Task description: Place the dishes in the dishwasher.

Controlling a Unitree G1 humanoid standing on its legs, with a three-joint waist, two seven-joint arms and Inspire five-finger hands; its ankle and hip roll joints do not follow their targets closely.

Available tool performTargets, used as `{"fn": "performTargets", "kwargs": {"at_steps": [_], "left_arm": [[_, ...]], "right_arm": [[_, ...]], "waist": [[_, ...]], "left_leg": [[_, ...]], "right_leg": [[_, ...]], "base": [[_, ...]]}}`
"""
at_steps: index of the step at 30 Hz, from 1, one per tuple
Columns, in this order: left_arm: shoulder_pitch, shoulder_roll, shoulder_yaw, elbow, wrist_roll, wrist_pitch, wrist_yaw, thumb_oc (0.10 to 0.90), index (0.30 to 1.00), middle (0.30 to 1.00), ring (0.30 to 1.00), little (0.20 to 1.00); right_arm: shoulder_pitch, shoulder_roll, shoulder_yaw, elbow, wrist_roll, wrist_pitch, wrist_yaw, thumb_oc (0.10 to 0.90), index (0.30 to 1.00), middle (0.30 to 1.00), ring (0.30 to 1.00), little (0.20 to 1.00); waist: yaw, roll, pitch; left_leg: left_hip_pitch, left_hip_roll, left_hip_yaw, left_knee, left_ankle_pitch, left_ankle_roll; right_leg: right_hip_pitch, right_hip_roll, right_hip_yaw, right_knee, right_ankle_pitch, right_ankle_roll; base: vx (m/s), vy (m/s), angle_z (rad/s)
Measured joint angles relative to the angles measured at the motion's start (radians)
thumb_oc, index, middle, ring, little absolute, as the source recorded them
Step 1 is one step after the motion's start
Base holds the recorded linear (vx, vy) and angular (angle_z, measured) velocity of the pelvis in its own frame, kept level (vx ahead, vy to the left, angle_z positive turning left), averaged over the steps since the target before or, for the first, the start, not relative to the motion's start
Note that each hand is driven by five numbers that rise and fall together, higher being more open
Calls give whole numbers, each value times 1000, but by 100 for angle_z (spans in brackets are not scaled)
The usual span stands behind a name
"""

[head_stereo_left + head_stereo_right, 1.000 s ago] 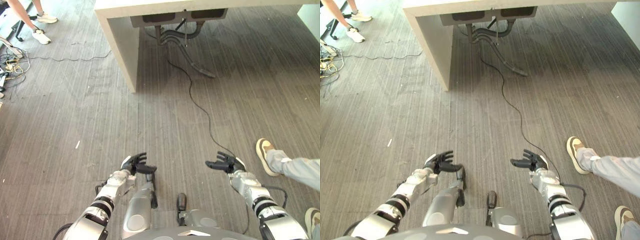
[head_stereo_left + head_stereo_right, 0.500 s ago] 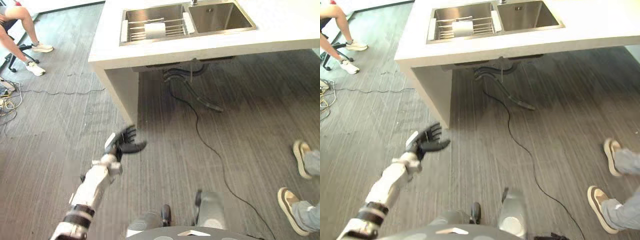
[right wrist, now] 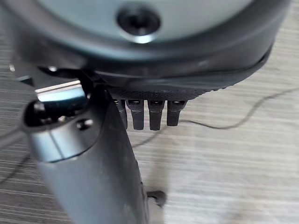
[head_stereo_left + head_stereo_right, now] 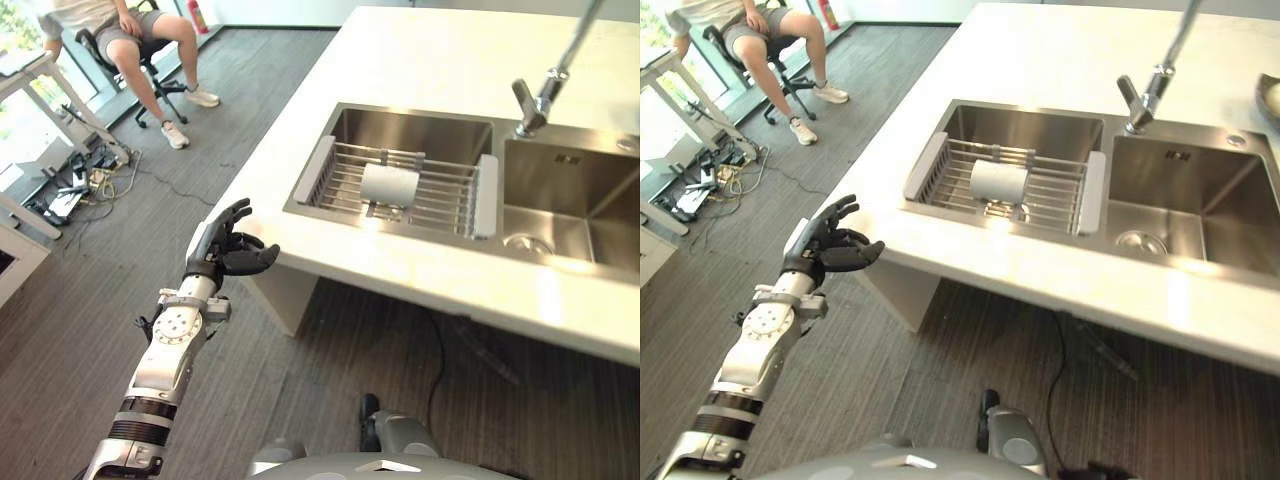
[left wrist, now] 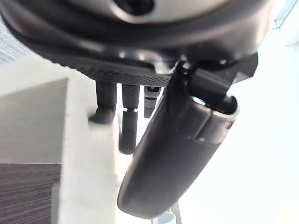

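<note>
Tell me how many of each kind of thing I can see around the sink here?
Sink basins: 2 (left, right)
Drying racks: 1
White cups: 1
Taps: 1
Robot hands: 1 (left hand)
Seated persons: 1
Total: 7

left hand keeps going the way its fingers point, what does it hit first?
Probably nothing nearby. The left hand is raised beside the counter's near corner, fingers relaxed and holding nothing, pointing upward over the counter edge. The left wrist view shows the fingertips at that edge. Depth is unclear; the rack in the sink lies farther on.
</note>
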Motion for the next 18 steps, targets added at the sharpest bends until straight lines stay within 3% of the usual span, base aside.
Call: {"fn": "performTargets", "kwargs": {"at_steps": [1, 2, 3, 4, 5, 8, 9, 10, 11, 12, 13, 14, 15, 16, 18], "left_arm": [[6, 26, -25, -6, -9, -3, -16, 800, 900, 900, 900, 900], [4, 44, -42, -10, -15, -20, -18, 800, 900, 900, 900, 900], [-9, 35, -63, -10, -17, -29, -20, 800, 900, 900, 900, 900], [-30, 41, -89, -17, -18, -43, -22, 800, 900, 900, 900, 900], [-50, 45, -107, -21, -18, -48, -38, 800, 900, 900, 900, 900], [-65, 32, -155, -22, -15, -61, -57, 800, 900, 900, 900, 900], [-77, 25, -167, -22, -10, -61, -65, 800, 900, 900, 900, 900], [-92, 18, -175, -22, -4, -61, -73, 800, 900, 900, 900, 900], [-123, 23, -188, -20, 0, -61, -76, 800, 900, 900, 900, 900], [-160, 19, -196, -16, 2, -59, -78, 800, 900, 900, 900, 900], [-172, 16, -193, -19, 4, -65, -77, 800, 900, 900, 900, 900], [-180, 25, -189, -19, 8, -67, -79, 800, 900, 900, 900, 900], [-180, 25, -189, -19, 8, -67, -79, 800, 900, 900, 900, 900], [-183, 32, -189, -20, 19, -66, -82, 800, 900, 900, 900, 900], [-202, 64, -188, -23, 33, -68, -86, 800, 900, 900, 900, 900]], "right_arm": [[-5, -2, 3, -10, 1, -3, -11, 800, 900, 900, 900, 900], [-30, -9, 15, -19, 2, -4, -16, 800, 900, 900, 900, 900], [-51, -31, 20, -42, 2, -9, -16, 800, 900, 900, 900, 900], [-66, -40, 22, -69, 3, -10, -12, 800, 900, 900, 900, 900], [-76, -22, 23, -98, 5, -14, -13, 800, 900, 900, 900, 900], [-79, 4, 21, -131, 23, -32, -2, 800, 900, 900, 900, 900], [-67, 12, 22, -124, 32, -27, -2, 800, 900, 900, 900, 900], [-50, 20, 21, -118, 40, -19, -4, 800, 900, 900, 900, 900], [-40, 30, 19, -105, 41, -14, -4, 800, 900, 900, 900, 900], [-25, 43, 18, -83, 41, -5, -4, 800, 900, 900, 900, 900], [-6, 47, 20, -70, 40, -1, -1, 800, 900, 900, 900, 900], [14, 48, 18, -57, 40, 0, 2, 800, 900, 900, 900, 900], [14, 48, 18, -57, 40, 0, 2, 800, 900, 900, 900, 900], [44, 48, 3, -43, 41, 1, 1, 800, 900, 900, 900, 900], [62, 51, -16, -13, 41, 1, -4, 800, 900, 900, 900, 900]], "waist": [[32, -27, 3], [62, -44, 4], [73, 7, 3], [70, 32, 0], [32, 54, -5], [-7, 81, -16], [-36, 93, -20], [-60, 102, -21], [-81, 114, -12], [-93, 107, 2], [-94, 100, 6], [-93, 87, 9], [-93, 87, 9], [-110, 79, 10], [-112, 71, 24]], "left_leg": [[-36, -49, 42, -140, -35, 28], [-45, -107, 37, -338, -34, 63], [-50, -99, 8, -507, 8, 67], [-49, -73, -1, -634, 60, 51], [-42, -42, 0, -708, 107, 59], [11, -26, 43, -766, 152, 79], [44, -23, 52, -793, 194, 79], [86, -18, 57, -848, 192, 90], [112, -13, 56, -867, 191, 102], [125, -4, 56, -867, 181, 117], [134, -4, 60, -867, 169, 131], [139, -20, 82, -867, 161, 137], [139, -20, 82, -867, 161, 137], [137, -26, 94, -867, 156, 126], [111, -16, 107, -843, 124, 77]], "right_leg": [[68, -6, 2, -87, 17, 13], [114, -14, 25, -152, 15, 74], [120, -9, -32, -113, -83, 203], [101, -14, -18, -52, -58, 130], [132, 25, 3, -54, -75, 39], [181, 46, 68, -73, -89, 58], [193, 53, 87, -72, -100, 76], [193, 56, 103, -50, -116, 102], [171, 56, 113, 23, -142, 140], [84, 47, 118, 167, -207, 176], [53, 24, 124, 118, -224, 166], [40, -17, 126, -16, -119, 181], [40, -17, 126, -16, -119, 181], [54, -32, 136, -65, -27, 179], [24, -22, 181, -68, -16, 187]], "base": [[169, -37, -16], [162, -12, -40], [185, 72, -65], [121, 79, -32], [142, 154, -23], [71, 120, -79], [1, 112, -87], [-35, 68, -48], [-20, 57, -58], [-27, 80, -76], [-76, 36, -98], [-91, 9, -71], [-179, -45, -55], [-189, -55, -45], [-199, -81, -64]]}}
